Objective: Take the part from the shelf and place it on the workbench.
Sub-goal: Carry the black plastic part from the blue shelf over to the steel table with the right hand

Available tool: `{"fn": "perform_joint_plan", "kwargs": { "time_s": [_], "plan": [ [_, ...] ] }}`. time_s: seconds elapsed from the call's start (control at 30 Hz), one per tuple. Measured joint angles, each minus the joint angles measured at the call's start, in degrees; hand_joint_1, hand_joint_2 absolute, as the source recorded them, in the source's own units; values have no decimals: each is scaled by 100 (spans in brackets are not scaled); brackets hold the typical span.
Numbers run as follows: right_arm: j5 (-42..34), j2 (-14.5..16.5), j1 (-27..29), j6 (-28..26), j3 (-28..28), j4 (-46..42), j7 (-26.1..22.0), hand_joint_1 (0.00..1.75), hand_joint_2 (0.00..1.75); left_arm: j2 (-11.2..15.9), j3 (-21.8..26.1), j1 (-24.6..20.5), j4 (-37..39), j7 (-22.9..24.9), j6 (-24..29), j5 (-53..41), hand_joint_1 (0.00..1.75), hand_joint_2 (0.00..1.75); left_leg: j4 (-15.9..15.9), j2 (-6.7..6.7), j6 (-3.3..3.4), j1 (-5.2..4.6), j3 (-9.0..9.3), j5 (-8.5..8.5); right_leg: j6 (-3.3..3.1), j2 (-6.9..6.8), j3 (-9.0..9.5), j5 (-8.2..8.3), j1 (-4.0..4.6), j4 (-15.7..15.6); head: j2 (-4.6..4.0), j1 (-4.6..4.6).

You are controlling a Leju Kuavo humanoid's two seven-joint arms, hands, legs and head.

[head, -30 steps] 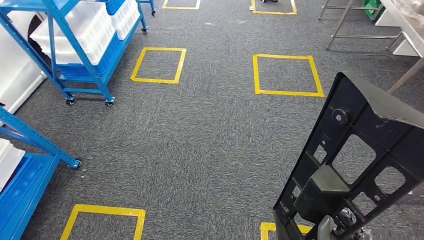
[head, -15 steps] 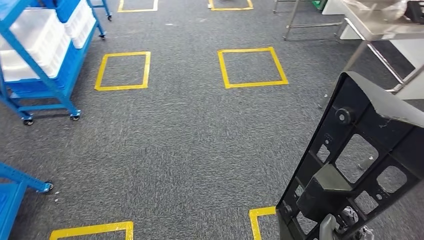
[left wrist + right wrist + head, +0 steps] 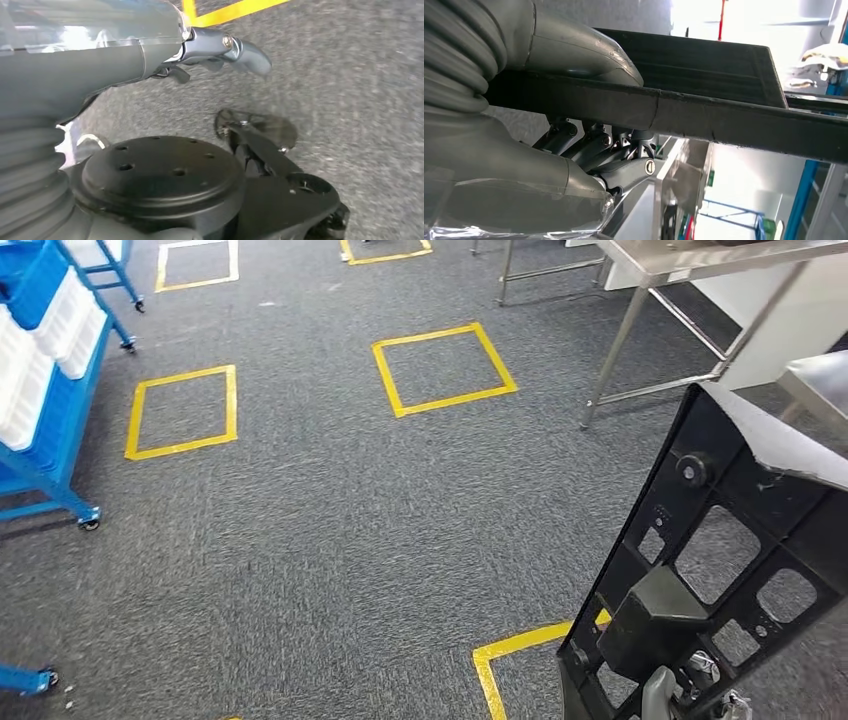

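The part (image 3: 745,485) is a large black plastic frame with several cut-outs and a round knob. It stands tilted at the lower right of the head view, held from below by my right hand (image 3: 660,695). In the right wrist view my right hand (image 3: 524,165) clamps the part's edge (image 3: 704,115), with the thumb (image 3: 589,50) on one side and the dark fingers (image 3: 594,145) on the other. My left hand (image 3: 165,50) hangs over the grey carpet and holds nothing. The steel workbench (image 3: 700,255) stands at the upper right. The blue shelf (image 3: 45,455) is at the far left.
Yellow tape squares (image 3: 445,368) mark the grey carpet ahead, and another yellow corner (image 3: 500,655) lies near my feet. The workbench's steel legs (image 3: 612,360) reach the floor at right. A second metal surface (image 3: 820,375) sits at the right edge. White bins (image 3: 30,370) fill the shelf.
The camera has swung to the right: the blue shelf slid toward the left edge and the steel workbench came closer at the upper right. The part stays in my right hand.
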Motion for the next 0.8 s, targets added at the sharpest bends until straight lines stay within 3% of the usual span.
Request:
{"fn": "perform_joint_plan", "kwargs": {
  "time_s": [0.03, 0.1, 0.17, 0.2, 0.27, 0.3, 0.33, 0.4, 0.47, 0.5, 0.57, 0.6, 0.67, 0.7, 0.77, 0.8],
  "plan": [
    [0, 0, 0, 0, -1, 0, 0, 175, 175, 0, -1, -6, -1, 2, -2, -1, 0, 175, -240, -28, 14, 1, 93, 201, 3, 82, 5, -4, 0, 13, 0, -1],
    [2, 0, 0, -7, -2, 0, -1, 175, 175, 1, 0, 3, -2, 6, -6, -2, 0, 175, -979, -263, 54, 10, 380, 596, 26, 237, -6, -16, 2, 51, 0, 1],
    [33, 0, 6, -36, 3, 0, -1, 175, 175, 3, 2, 12, -3, 3, -26, 0, 0, 175, -1421, -487, 90, 10, 536, 713, 86, 368, -53, -10, -8, 81, 1, 4],
    [70, 1, 18, -72, 9, -1, -1, 175, 175, 4, 4, 11, -4, -2, -44, 2, 0, 175, -1469, -509, 108, 1, 548, 694, 129, 425, -78, 5, -14, 78, 1, 3],
    [203, 2, 57, -205, 49, -2, -1, 175, 175, 15, 8, 7, -8, -15, -99, 11, 0, 175, -1535, -395, 174, 8, 572, 727, 204, 463, -111, 28, -27, 63, 0, 6],
    [298, 2, 71, -300, 97, -2, -1, 175, 175, 26, 14, 11, -11, -22, -139, 17, 0, 175, -1572, -327, 215, 19, 591, 755, 232, 350, -146, -22, -19, 125, 0, 16],
    [404, 2, 73, -399, 177, -1, 0, 175, 175, 44, 27, 22, -15, -31, -188, 27, 0, 175, -1610, -244, 250, 31, 604, 780, 256, 193, -231, -138, -11, 298, 0, 35],
    [588, 2, 58, -568, 397, 12, 0, 175, 175, 93, 71, 59, -21, -44, -275, 47, 0, 175, -1633, -69, 283, 19, 604, 793, 298, -118, -546, -507, -17, 952, 2, 63],
    [706, 2, 48, -675, 613, 43, 0, 175, 175, 145, 125, 86, -24, -48, -331, 66, 0, 175, -1631, 109, 284, 6, 600, 780, 339, -194, -833, -711, -44, 1541, 2, 68],
    [738, 2, 48, -712, 691, 60, 0, 175, 175, 164, 144, 89, -24, -49, -346, 72, 0, 175, -1631, 188, 276, 5, 604, 771, 353, -216, -838, -655, -57, 1564, 2, 69],
    [764, 2, 48, -754, 789, 84, -1, 175, 175, 187, 164, 86, -24, -51, -356, 75, 0, 175, -1628, 314, 248, 4, 638, 741, 355, -322, -514, -306, -73, 987, 1, 71],
    [768, 2, 43, -759, 821, 91, -1, 175, 175, 194, 170, 86, -24, -53, -356, 75, 0, 175, -1624, 365, 223, -7, 662, 719, 331, -463, -289, -163, -58, 582, 1, 71],
    [774, 1, 34, -756, 876, 102, -1, 175, 175, 208, 184, 84, -26, -55, -355, 75, 0, 175, -1613, 450, 159, -34, 704, 672, 264, -646, -18, -41, -17, 81, 1, 62],
    [775, 1, 30, -755, 898, 106, -1, 175, 175, 213, 189, 80, -27, -57, -353, 75, 0, 175, -1614, 495, 127, -46, 720, 653, 229, -664, 1, -63, 9, 28, 1, 56],
    [774, 2, 34, -754, 921, 109, -1, 175, 175, 221, 193, 62, -30, -60, -350, 75, 0, 175, -1614, 565, 68, -35, 769, 614, 166, -532, -4, -51, 8, 11, 0, 49],
    [774, 2, 37, -754, 927, 109, -1, 175, 175, 223, 195, 57, -32, -60, -348, 75, 0, 175, -1563, 498, 40, -23, 770, 558, 129, -470, 2, -42, -5, -6, 1, 41]
  ]
}}
